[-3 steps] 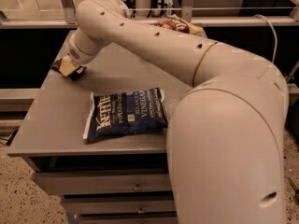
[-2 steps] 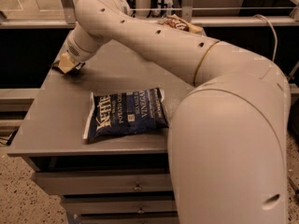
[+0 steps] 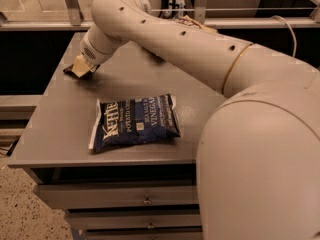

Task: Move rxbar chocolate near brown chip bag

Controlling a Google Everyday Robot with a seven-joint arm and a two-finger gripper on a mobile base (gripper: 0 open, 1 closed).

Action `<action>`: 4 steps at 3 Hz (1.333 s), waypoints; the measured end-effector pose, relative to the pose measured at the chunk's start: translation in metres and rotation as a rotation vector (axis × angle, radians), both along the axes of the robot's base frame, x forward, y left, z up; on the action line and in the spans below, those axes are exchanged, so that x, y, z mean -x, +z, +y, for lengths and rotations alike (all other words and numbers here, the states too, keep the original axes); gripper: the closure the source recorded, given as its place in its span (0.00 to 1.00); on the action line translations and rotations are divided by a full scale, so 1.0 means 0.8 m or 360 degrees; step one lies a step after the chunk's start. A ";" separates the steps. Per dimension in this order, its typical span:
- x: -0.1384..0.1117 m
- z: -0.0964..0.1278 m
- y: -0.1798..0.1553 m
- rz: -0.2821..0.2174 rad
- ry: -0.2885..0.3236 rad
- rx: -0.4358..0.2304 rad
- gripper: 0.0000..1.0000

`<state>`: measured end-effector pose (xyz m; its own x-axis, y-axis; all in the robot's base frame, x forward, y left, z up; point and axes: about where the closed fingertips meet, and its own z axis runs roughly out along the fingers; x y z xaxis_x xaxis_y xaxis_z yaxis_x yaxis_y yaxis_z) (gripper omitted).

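My gripper (image 3: 80,68) is at the far left edge of the grey table (image 3: 60,134), at the end of the white arm that reaches across from the right. A small dark flat piece, likely the rxbar chocolate (image 3: 68,70), peeks out just left of the gripper, and most of it is hidden. The brown chip bag (image 3: 196,24) shows only as a tan crinkly edge at the table's back, behind the arm. The two are far apart.
A dark blue Kettle chip bag (image 3: 135,121) lies flat in the middle front of the table. The arm's bulky elbow (image 3: 260,164) fills the right foreground. Drawers (image 3: 145,200) sit under the tabletop. A rail runs behind the table.
The gripper has shifted slightly at the table's left edge, staying by the dark piece. The blue bag has not moved.
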<state>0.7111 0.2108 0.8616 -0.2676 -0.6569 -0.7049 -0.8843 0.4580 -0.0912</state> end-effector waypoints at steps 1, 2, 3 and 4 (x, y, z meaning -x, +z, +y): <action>-0.011 -0.051 0.006 -0.0092 -0.0045 0.0083 1.00; -0.020 -0.114 0.010 -0.0191 -0.0082 0.0187 1.00; -0.020 -0.118 0.010 -0.0198 -0.0082 0.0195 1.00; -0.019 -0.131 0.010 -0.0204 -0.0135 0.0247 1.00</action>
